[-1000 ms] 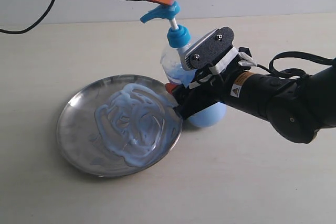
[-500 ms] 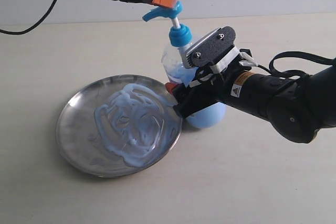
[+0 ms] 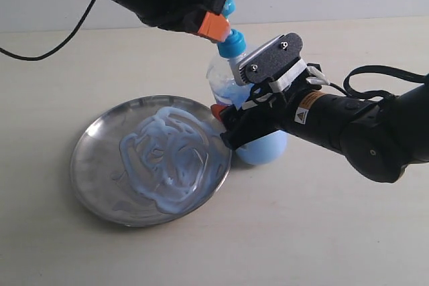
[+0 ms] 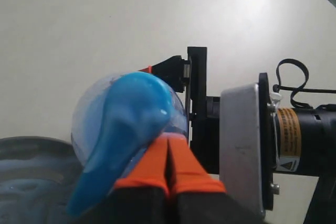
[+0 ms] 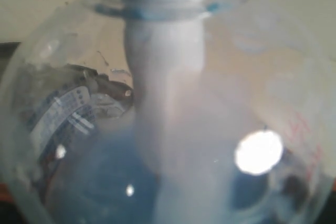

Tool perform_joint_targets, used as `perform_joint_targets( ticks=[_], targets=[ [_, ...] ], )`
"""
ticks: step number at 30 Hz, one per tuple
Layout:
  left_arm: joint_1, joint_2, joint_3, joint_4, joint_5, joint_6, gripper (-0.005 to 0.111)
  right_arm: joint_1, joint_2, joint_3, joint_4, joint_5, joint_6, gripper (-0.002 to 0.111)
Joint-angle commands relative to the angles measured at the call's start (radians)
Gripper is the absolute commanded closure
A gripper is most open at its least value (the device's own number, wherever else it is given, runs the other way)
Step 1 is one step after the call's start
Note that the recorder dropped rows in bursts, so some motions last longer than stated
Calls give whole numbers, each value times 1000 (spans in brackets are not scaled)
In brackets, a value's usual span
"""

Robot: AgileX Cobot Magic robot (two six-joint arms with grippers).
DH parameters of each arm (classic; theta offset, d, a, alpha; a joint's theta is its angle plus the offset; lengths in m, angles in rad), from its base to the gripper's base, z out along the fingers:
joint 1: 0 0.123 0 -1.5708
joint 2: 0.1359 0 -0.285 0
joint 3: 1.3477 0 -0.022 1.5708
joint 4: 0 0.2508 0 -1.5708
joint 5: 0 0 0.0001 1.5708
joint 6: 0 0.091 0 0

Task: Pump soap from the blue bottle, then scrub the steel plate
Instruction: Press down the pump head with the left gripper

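Note:
The blue bottle (image 3: 263, 147) stands upright at the right rim of the steel plate (image 3: 94, 172). My right gripper (image 3: 236, 113) is shut on the bottle's body from the right, and the clear body fills the right wrist view (image 5: 168, 129). My left gripper (image 3: 214, 26) comes in from the upper left, shut, with its orange fingertips (image 4: 181, 161) beside the stem below the blue pump head (image 4: 131, 114). The head sits high, well above the blue collar (image 3: 231, 45). Pale blue soap (image 3: 167, 159) lies in thick swirls across the plate.
The pale tabletop (image 3: 322, 232) surrounds the plate and bottle. A black cable (image 3: 40, 48) trails from the left arm at the back left. The right arm's black body (image 3: 362, 128) stretches to the right edge, with looped cables (image 3: 369, 75) above it.
My left gripper has dropped beside the pump head, which is still up; the white stem that showed before is now hidden behind the fingertips. The right gripper and bottle have stayed put.

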Motion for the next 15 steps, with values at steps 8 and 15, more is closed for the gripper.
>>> perform_joint_targets(
  ticks=[8, 15],
  targets=[
    [-1, -16, 1, -21, -2, 2, 107, 1, -19, -12, -19, -193, -4, 108],
    [-1, -106, 1, -23, -118, 2, 107, 1, -19, -12, -19, -193, -4, 108]
  ],
)
